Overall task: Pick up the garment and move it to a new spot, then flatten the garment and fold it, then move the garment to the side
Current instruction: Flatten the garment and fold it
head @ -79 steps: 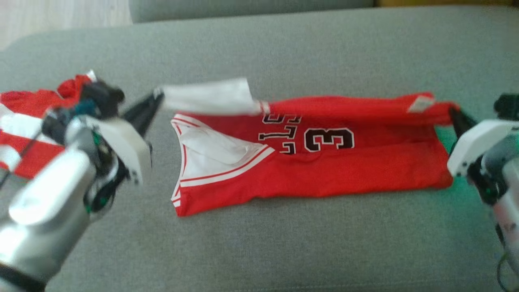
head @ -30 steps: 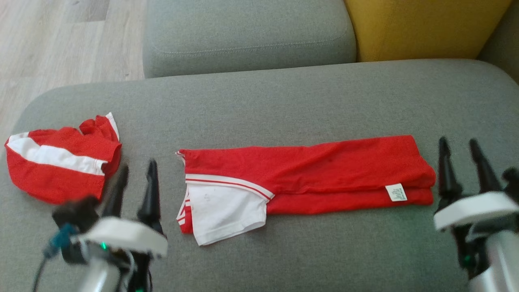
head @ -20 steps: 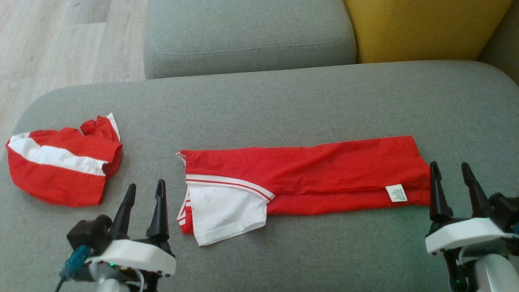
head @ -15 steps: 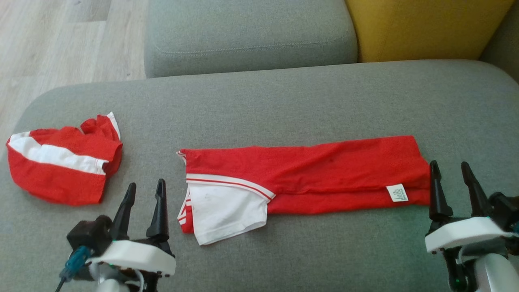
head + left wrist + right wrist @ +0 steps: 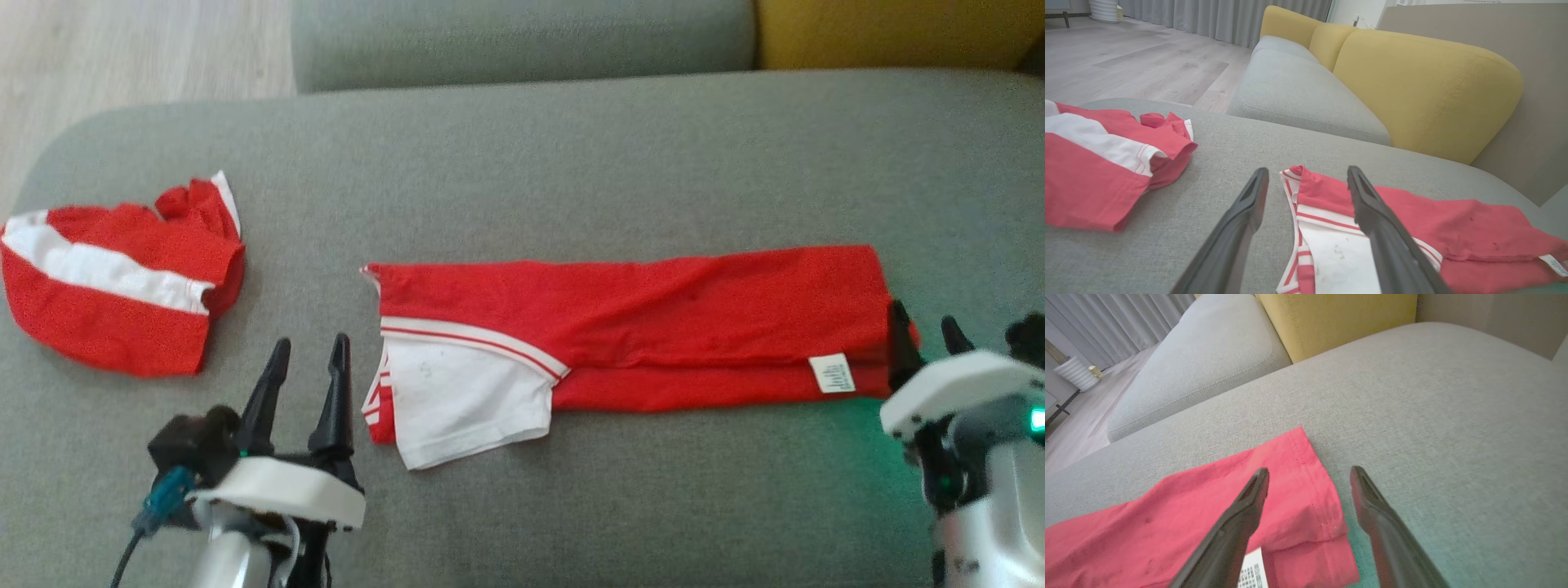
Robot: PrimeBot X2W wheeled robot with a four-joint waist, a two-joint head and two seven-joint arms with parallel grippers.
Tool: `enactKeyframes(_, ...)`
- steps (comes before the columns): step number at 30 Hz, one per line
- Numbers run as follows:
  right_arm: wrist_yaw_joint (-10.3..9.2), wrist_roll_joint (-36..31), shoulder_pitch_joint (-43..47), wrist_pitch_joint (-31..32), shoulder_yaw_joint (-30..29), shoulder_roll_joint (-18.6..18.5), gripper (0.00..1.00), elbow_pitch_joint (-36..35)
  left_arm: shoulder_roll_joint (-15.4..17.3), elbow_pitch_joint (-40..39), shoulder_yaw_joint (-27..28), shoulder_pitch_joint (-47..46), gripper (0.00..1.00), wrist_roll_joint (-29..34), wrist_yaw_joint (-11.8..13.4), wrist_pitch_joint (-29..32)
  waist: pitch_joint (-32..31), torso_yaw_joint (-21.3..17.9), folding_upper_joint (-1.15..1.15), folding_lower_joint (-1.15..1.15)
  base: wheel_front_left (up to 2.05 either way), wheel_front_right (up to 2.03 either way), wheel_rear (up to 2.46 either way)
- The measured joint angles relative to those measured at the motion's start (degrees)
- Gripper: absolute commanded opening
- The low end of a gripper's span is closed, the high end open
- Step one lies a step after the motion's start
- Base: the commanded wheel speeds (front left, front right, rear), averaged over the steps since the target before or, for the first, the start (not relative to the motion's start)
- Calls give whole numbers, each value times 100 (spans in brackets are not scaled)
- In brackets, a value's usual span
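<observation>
On the grey sofa seat (image 5: 571, 163) right in front of the robot, the red garment (image 5: 637, 327) lies folded into a long band running left to right. Its white panel (image 5: 465, 392) with red stripes sticks out at the left end, and a small white label (image 5: 831, 373) shows near the right end. The left claw (image 5: 312, 340) hangs just beside that left end with its two dark fingers spread wide and nothing between them. From its own wrist camera, one finger lines up over the white panel and the other over bare grey fabric. Over on the right, the right claw (image 5: 923, 314) is gaping too and empty, straddling the garment's hemmed end: one finger sits over the red cloth by the label, the other over the seat. I can't tell whether it touches the cloth. Well off to the left sits another crumpled red-and-white piece (image 5: 106, 286), apart from the garment. Yellow cushions (image 5: 1425, 90) stand behind, with wooden floor (image 5: 1126, 61) beyond.
</observation>
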Motion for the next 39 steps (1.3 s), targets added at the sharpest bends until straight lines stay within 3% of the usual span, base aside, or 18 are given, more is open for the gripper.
enactKeyframes(12, 0, -467, -962, 1039, -456, -34, 100, 768, -47, 82, 52, -575, 100, 92, -153, 0, 715, 229, 0, 1, 0, 0, 0)
enactKeyframes(27, 0, -382, -1056, 1600, -378, -130, 100, 664, -59, 79, 140, -750, 100, 85, -154, -1, 936, 289, 0, 0, 0, 0, 0)
enactKeyframes(28, 0, -322, -1057, 1667, -346, -137, 0, 650, -59, 79, 145, -754, 100, 85, -154, 0, 933, 287, 0, 0, 0, 0, 0)
enactKeyframes(33, 0, -153, -1030, 1795, -180, -153, 0, 592, -64, 87, 210, -775, 100, 85, -154, -1, 850, 263, 0, 0, 0, 0, 0)
enactKeyframes(39, 0, -331, -790, 1479, -356, -344, 0, 552, -65, 99, 272, -773, 100, 84, -153, -1, 666, 211, 0, 0, 0, 0, 0)
